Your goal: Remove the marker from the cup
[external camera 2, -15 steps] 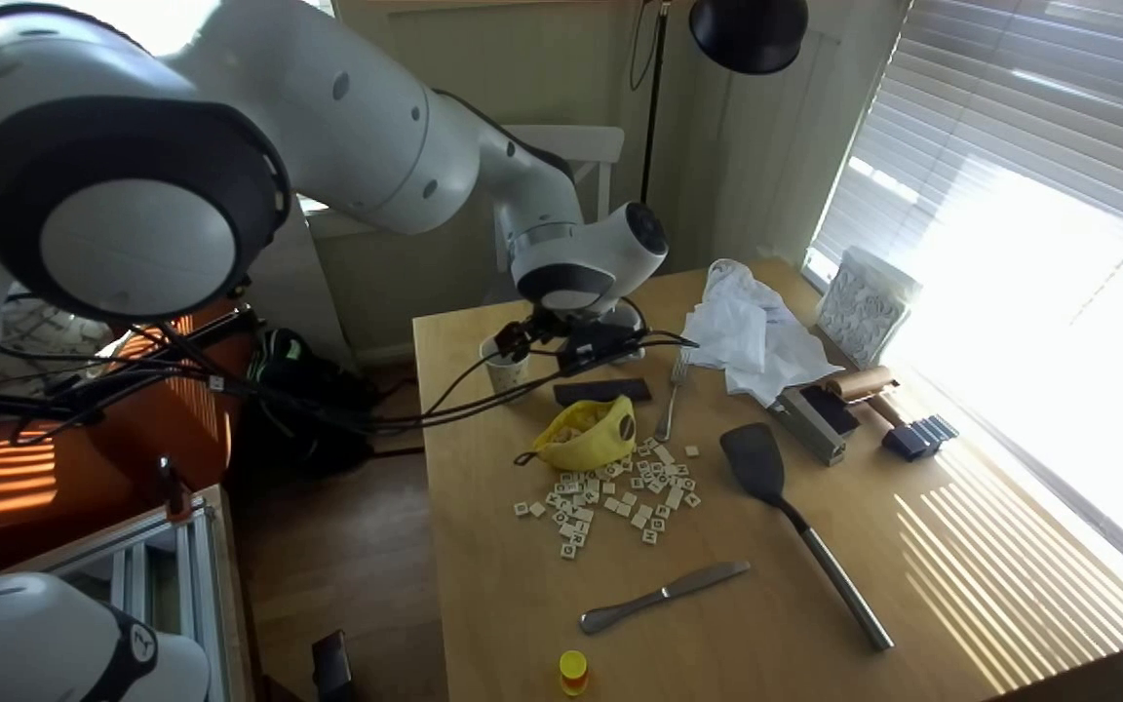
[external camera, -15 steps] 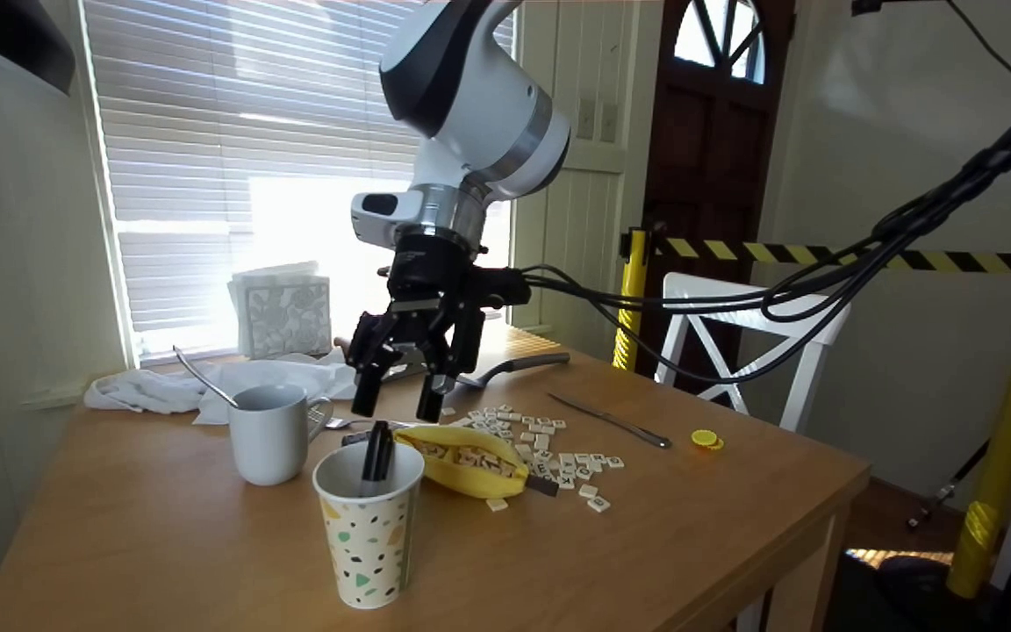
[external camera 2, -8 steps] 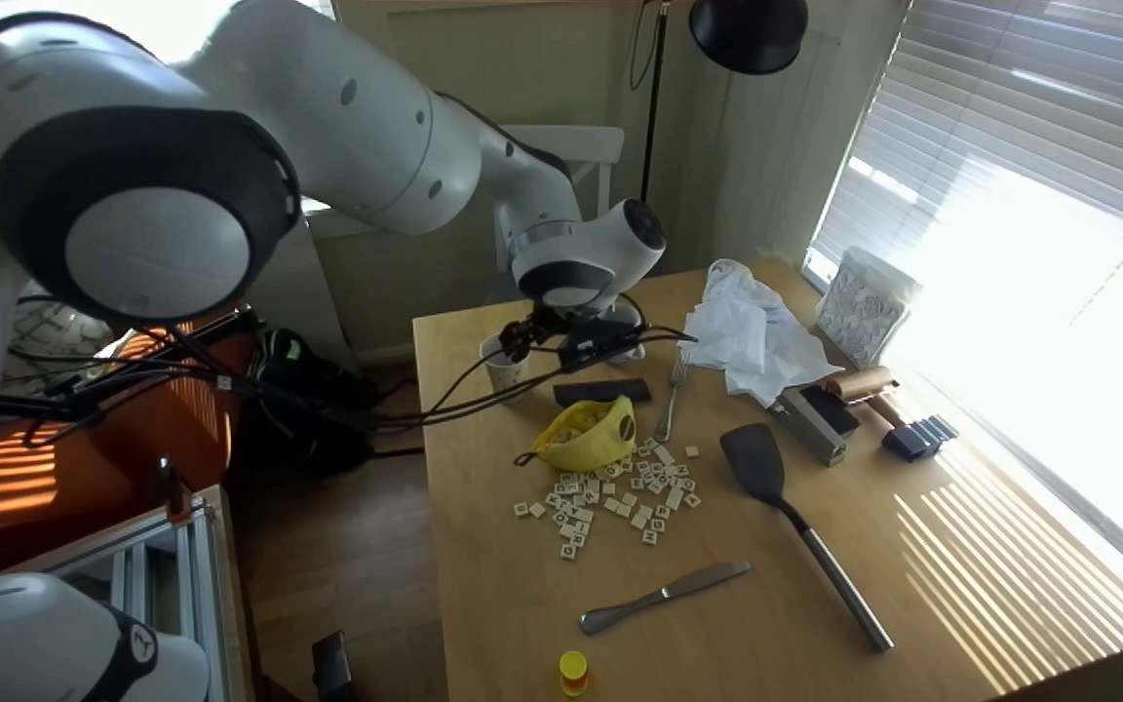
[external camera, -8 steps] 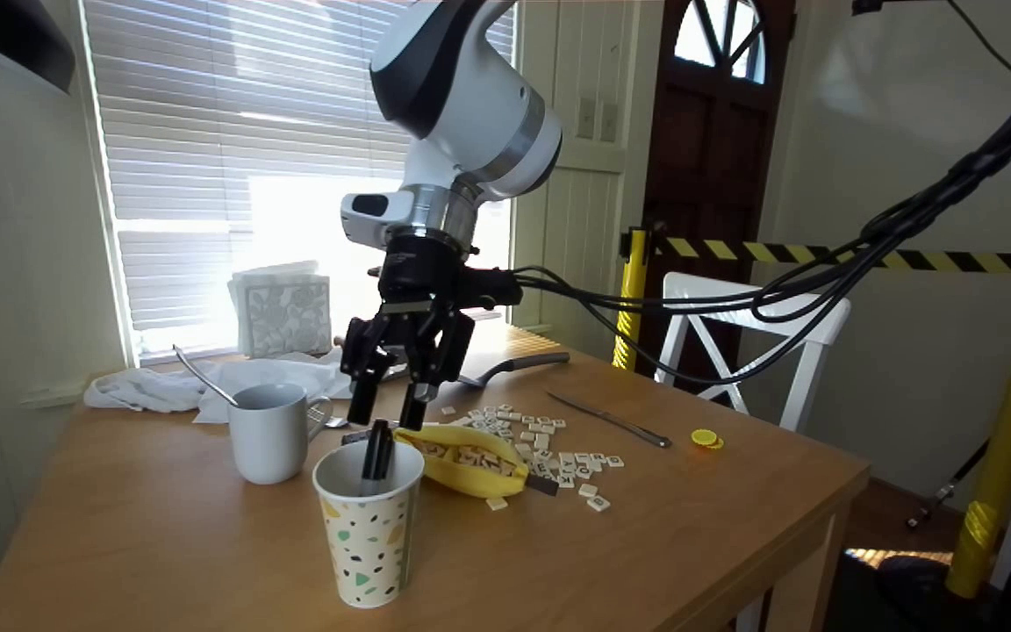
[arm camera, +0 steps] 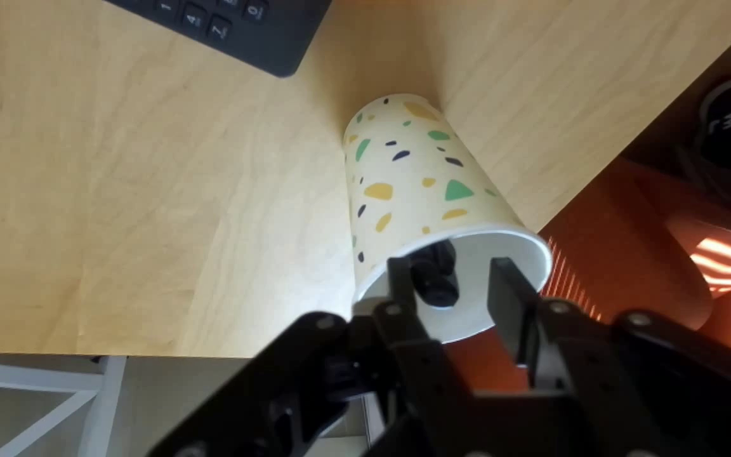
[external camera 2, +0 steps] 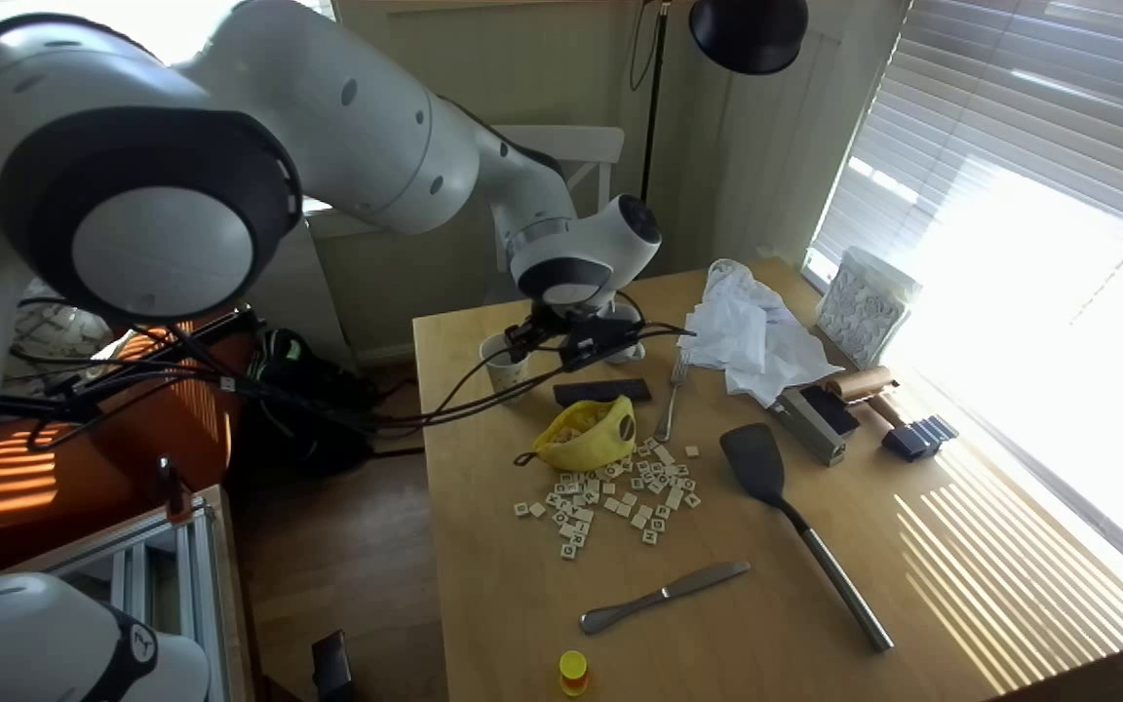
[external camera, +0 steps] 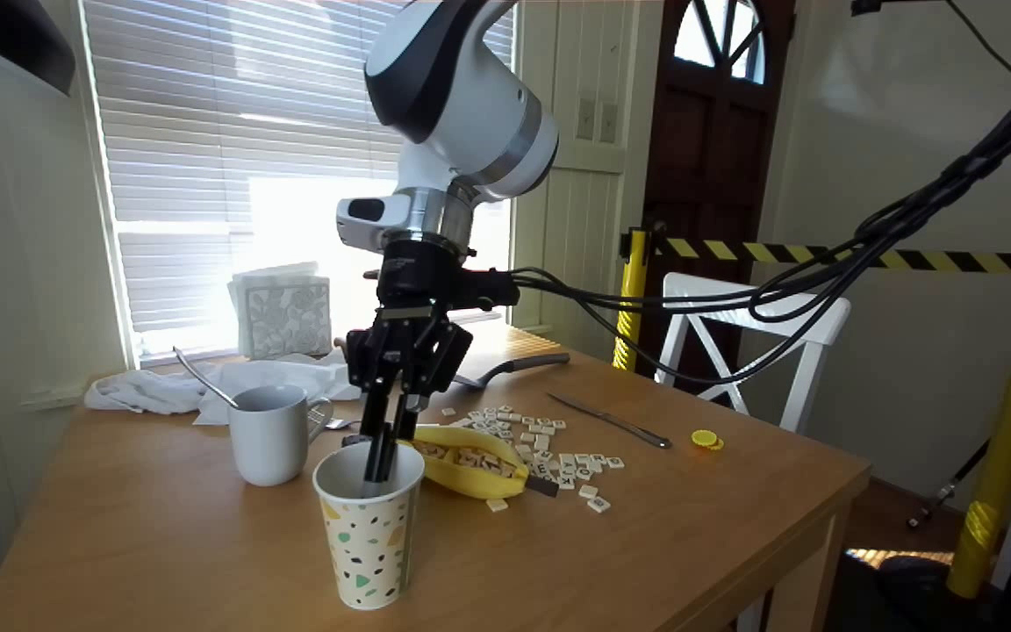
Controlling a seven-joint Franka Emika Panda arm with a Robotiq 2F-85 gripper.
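2 fingers (arm camera: 509, 301) of the gripper (arm camera: 451, 273), apart; marker (arm camera: 436, 285) (in the cup (arm camera: 417, 184), near a table (external camera 2: 449, 341) corner) showing between them.

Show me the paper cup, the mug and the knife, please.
Paper cup (arm camera: 417, 184): in the wrist view, on its speckled outer wall.
Mug (external camera: 267, 441): in an exterior view, on the side below its rim.
Knife (external camera 2: 664, 593): in an exterior view, where handle meets blade.

The paper cup (arm camera: 410, 178) is showing smooth, matt sides — the wood table (arm camera: 150, 190) is displaying its grain, the metal spatula handle (external camera 2: 848, 590) is gleaming.
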